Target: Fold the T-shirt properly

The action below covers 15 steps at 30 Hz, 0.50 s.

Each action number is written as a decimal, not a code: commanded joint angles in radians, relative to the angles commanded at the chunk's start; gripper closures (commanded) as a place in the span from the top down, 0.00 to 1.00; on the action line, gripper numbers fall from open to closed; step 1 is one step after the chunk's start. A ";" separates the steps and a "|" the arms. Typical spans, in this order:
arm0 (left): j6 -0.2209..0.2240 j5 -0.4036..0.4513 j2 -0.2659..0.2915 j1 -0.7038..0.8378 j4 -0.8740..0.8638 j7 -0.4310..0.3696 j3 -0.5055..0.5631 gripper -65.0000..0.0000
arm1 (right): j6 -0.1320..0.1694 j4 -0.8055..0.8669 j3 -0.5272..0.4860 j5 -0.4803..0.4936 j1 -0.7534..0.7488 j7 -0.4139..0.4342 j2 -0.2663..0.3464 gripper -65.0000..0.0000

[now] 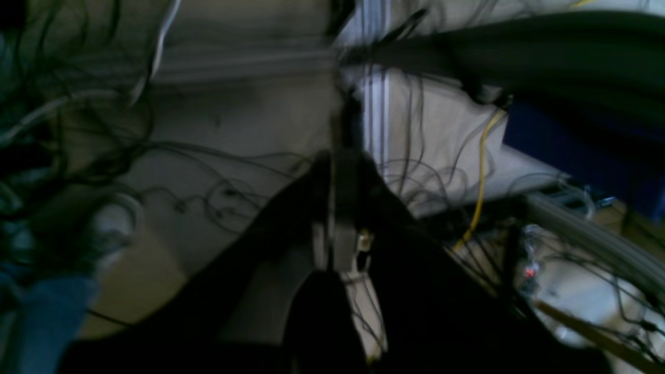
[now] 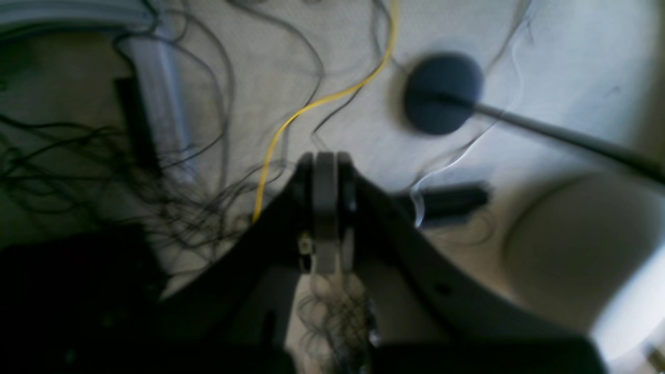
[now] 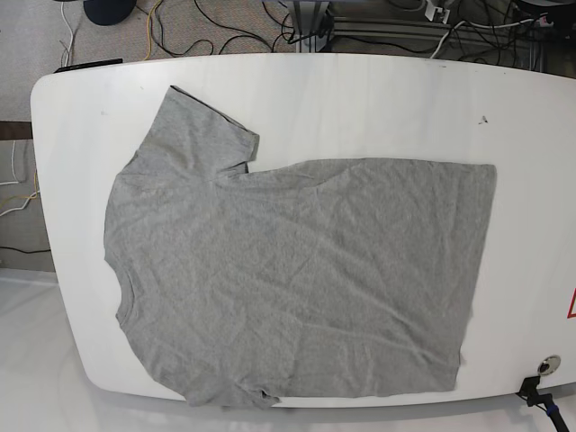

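Grey T-shirt (image 3: 297, 270), short-sleeved, laid flat on the white table (image 3: 531, 225), neckline toward the left edge, one sleeve near the far edge. Left claw (image 1: 335, 213) and right claw (image 2: 332, 213): each empty, fingers together, above cable-strewn floor.

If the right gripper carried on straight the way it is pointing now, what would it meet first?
Probably the cable-strewn floor ahead of the right gripper; nothing clearly stands between, though depth is hard to judge.
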 joint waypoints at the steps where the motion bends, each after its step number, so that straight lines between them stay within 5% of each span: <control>1: -0.005 -0.022 -0.009 0.031 0.061 0.008 -0.005 0.00 | -0.014 0.062 0.005 -0.001 -0.029 -0.015 0.005 0.00; 7: -0.039 -0.029 -0.066 0.191 0.397 0.001 -0.021 0.00 | -0.116 0.377 0.004 -0.016 -0.148 -0.090 0.002 0.00; 8: -0.045 -0.041 -0.060 0.198 0.389 0.023 -0.012 0.00 | -0.094 0.288 0.026 -0.020 -0.128 -0.059 0.012 0.00; 15: -0.066 -0.035 -0.060 0.213 0.532 0.071 -0.085 0.00 | -0.060 0.581 0.121 -0.038 -0.179 -0.117 0.025 0.00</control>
